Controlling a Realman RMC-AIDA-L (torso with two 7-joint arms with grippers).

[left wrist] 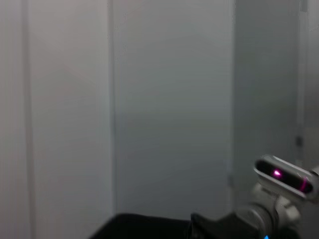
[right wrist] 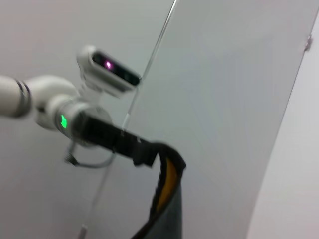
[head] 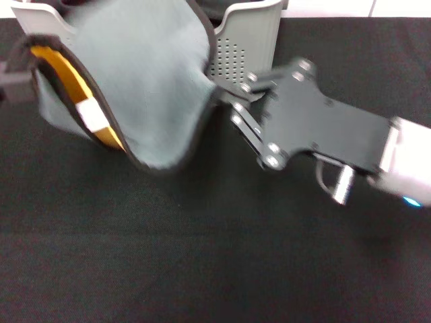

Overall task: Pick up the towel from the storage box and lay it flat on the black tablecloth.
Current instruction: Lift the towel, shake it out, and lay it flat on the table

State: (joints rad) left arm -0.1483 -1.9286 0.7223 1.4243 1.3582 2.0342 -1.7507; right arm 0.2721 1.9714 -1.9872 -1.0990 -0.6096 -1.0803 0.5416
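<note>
The towel [head: 145,81] hangs stretched in the air between my two grippers, its grey back facing me. Its yellow-orange face and white tag [head: 91,116] show at the folded left edge, with black trim around it. My right gripper [head: 223,101] is shut on the towel's right edge. My left gripper [head: 15,73] is at the far left, shut on the other corner; the right wrist view shows it [right wrist: 147,153] pinching the towel [right wrist: 167,199]. The light grey storage box [head: 250,37] stands behind the towel. The black tablecloth [head: 215,256] lies below.
The right arm's black and white wrist [head: 350,141] reaches in from the right above the cloth. The left wrist view shows only a pale wall and the right arm's wrist [left wrist: 279,189].
</note>
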